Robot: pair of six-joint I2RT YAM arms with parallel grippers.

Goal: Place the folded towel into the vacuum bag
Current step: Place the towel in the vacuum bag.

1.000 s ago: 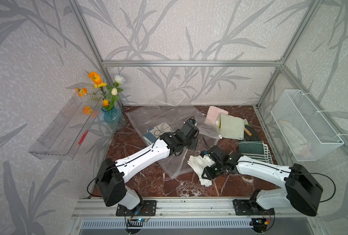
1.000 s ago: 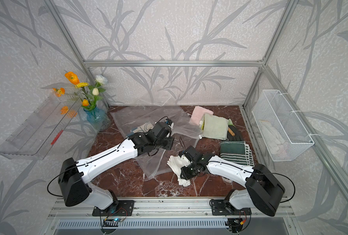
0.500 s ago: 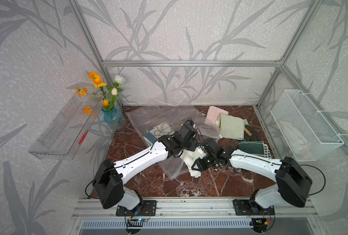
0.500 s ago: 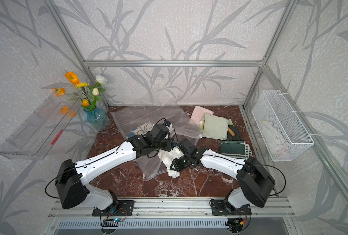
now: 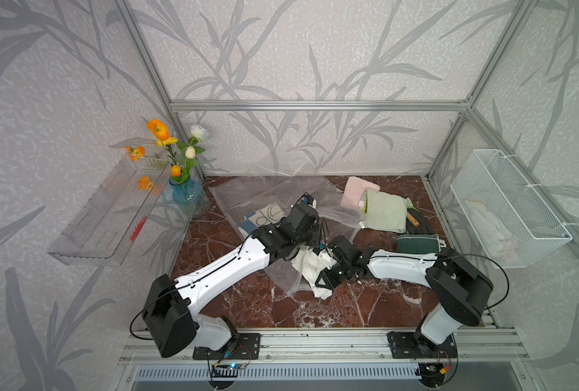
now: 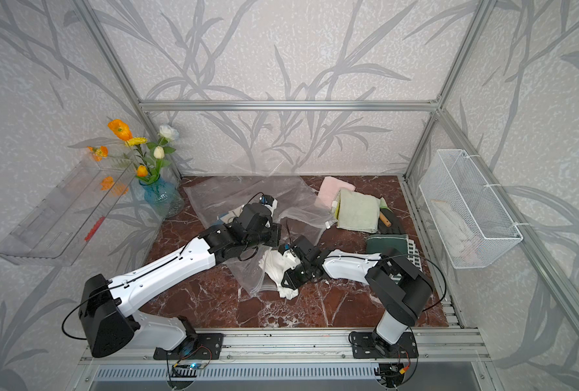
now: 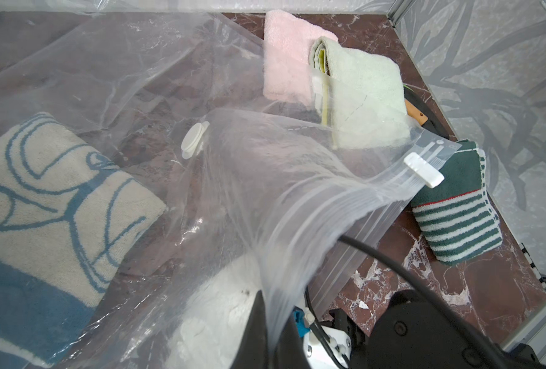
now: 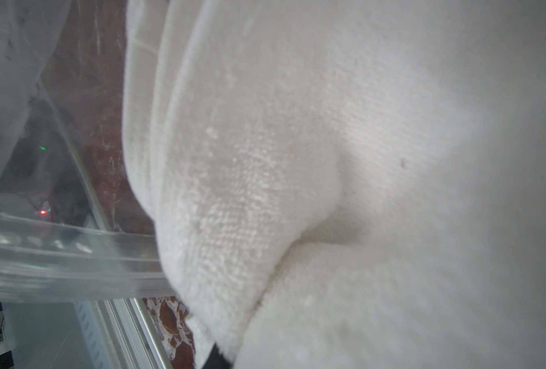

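Left wrist view, vacuum bag: thin, crinkly film, judged limp and slippery; the upper lip by the zip-seal strip is pinched in the closed left gripper and held raised.
Folded towel: judged soft, light and prone to unfolding; it is clamped by the right gripper at the bag mouth, part under the raised lip, a tail trailing outside on the table.
Best hold: the thick folded edge is judged firmest.
Hidden: the right jaws are buried in cloth in the right wrist view; how deep the towel sits cannot be told.
Valve: small, white, seen through the film.
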